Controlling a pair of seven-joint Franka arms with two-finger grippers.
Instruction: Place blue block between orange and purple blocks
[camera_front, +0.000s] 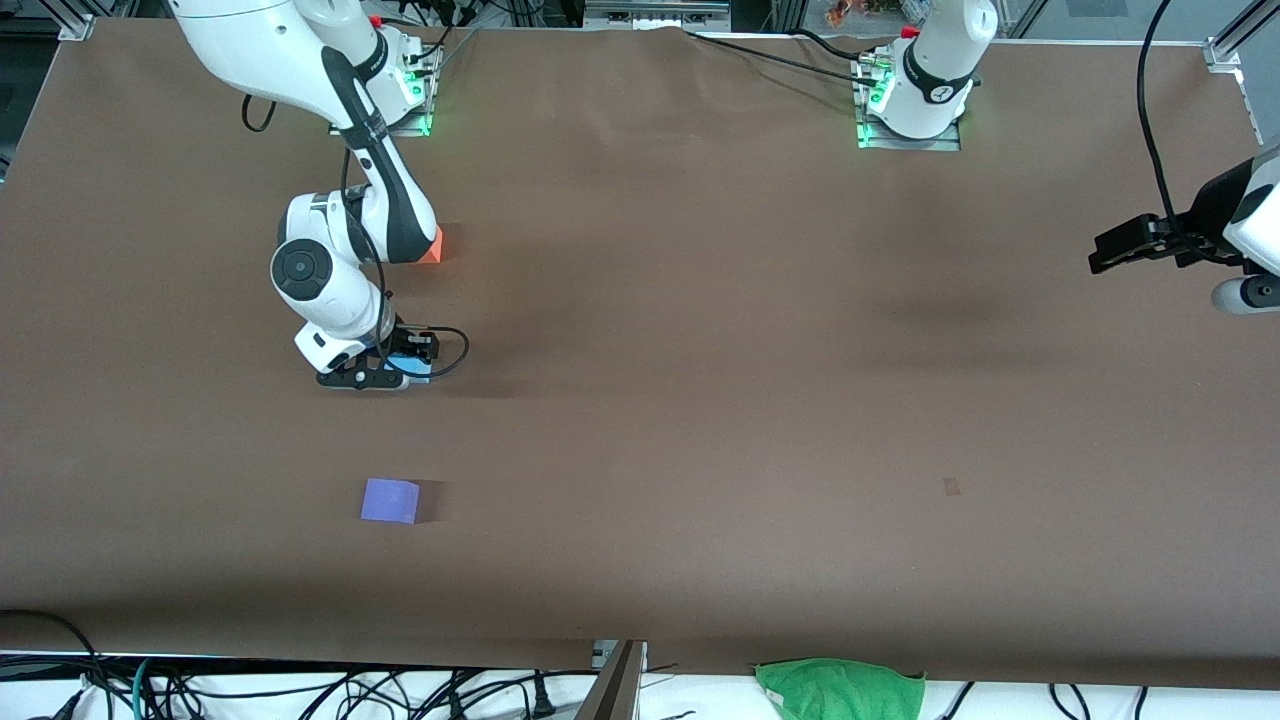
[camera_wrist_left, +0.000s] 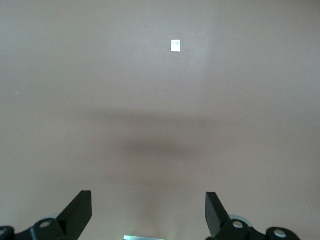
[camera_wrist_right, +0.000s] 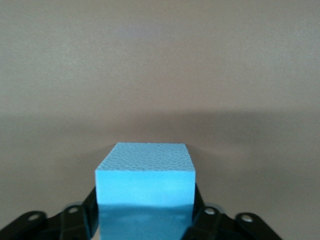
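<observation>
Right hand (camera_wrist_right: 145, 220) releases the blue block (camera_wrist_right: 145, 187), faces level.

Even overhead light, moderately bright; brown worktop (camera_front: 700, 400) matte, no glare. Soft diffuse arm shadows, short shadow beside purple block (camera_front: 390, 500). Green LEDs glow at both arm bases. Left wrist view washed out and hazy, 1 small overexposed white patch (camera_wrist_left: 175, 45). Right wrist view: blue block (camera_wrist_right: 145, 192) sharp, worktop past it soft.
</observation>
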